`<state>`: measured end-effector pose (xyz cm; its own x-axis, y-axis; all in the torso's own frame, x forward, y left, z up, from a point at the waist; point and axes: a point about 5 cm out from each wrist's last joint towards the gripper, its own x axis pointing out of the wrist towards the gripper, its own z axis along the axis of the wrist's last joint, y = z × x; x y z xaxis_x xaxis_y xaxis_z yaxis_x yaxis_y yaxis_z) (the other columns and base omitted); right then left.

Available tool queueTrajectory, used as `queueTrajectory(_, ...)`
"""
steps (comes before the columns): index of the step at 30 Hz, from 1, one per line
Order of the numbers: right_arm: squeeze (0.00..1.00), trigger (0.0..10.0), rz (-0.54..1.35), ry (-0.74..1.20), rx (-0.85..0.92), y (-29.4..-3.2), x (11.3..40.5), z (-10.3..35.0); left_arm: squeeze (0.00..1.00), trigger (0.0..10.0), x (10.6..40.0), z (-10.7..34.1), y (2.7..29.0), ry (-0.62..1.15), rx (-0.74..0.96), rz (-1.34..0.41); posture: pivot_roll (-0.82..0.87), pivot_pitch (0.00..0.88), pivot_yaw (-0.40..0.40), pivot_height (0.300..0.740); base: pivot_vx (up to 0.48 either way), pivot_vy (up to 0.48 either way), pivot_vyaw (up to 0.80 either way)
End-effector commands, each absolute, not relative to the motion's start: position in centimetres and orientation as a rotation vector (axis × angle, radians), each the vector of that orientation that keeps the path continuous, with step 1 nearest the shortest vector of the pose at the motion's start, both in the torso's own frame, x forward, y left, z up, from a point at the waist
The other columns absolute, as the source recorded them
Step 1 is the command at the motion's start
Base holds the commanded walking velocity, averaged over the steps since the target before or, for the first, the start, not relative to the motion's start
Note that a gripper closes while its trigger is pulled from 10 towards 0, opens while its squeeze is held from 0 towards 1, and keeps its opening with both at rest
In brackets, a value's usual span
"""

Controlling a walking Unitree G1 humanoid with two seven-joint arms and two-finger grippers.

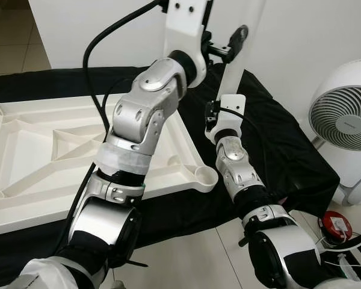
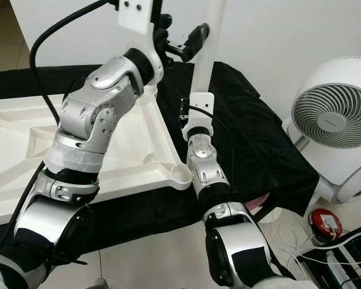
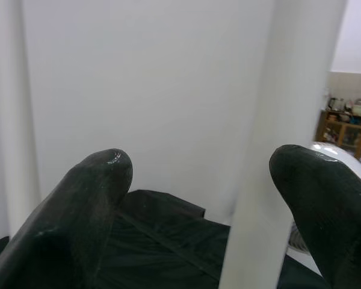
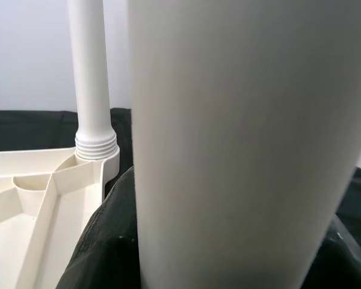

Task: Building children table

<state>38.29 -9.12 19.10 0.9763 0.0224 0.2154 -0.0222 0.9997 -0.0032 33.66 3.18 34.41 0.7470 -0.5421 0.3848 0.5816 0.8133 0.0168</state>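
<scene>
Upside-down ribbed white plastic tabletop (image 1: 42, 156) lies on black cloth (image 1: 277, 144). Left end effector (image 3: 198, 198), fingers spread wide, flanks a smooth white cylindrical leg (image 3: 277, 150). Right end effector's grip: that leg. Another threaded leg (image 4: 91, 90) stands in a corner socket.

The tabletop (image 1: 42, 150) is lying underside up on the cloth (image 1: 271, 138), left of centre. One leg (image 4: 93, 90) is standing upright in its far right corner socket. A second leg (image 4: 246, 138) is standing just to the right, over the cloth. The fan (image 1: 343, 120) is sitting on the floor, far right.
</scene>
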Motion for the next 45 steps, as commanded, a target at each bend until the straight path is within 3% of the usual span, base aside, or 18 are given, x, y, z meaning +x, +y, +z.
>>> queueTrajectory(1, 0.00, 10.0, 0.019, -0.232, 0.008, -9.4, 38.2, 19.4, 0.00, 10.0, 33.9, 33.7, 3.9, -0.388, -0.101, -0.608, 0.03, 0.000, -0.077, 0.740, 0.000, 0.000, 0.00)
queueTrajectory(11, 0.00, 10.0, 0.008, -0.258, 0.004, -10.3, 37.7, 19.4, 0.00, 10.0, 34.6, 31.6, 6.0, -0.361, -0.113, -0.506, 0.03, 0.000, -0.074, 0.740, 0.000, 0.000, 0.00)
queueTrajectory(19, 0.00, 10.0, -0.029, -0.248, -0.012, -12.4, 37.0, 18.3, 0.00, 10.0, 35.3, 29.9, 8.3, -0.351, -0.145, -0.354, 0.01, 0.000, -0.069, 0.740, 0.000, 0.000, 0.00)
queueTrajectory(35, 0.00, 10.0, 0.144, -0.314, 0.048, -11.4, 34.6, 17.8, 0.00, 10.0, 34.6, 23.4, 11.0, -0.210, -0.098, -0.213, 0.01, 0.000, -0.057, 0.740, 0.000, 0.000, 0.00)
queueTrajectory(45, 0.00, 10.0, 0.223, -0.303, 0.035, -11.3, 33.9, 17.2, 0.00, 10.0, 31.2, 18.8, 11.3, -0.146, -0.096, -0.436, 0.01, 0.000, -0.064, 0.740, 0.000, 0.000, 0.00)
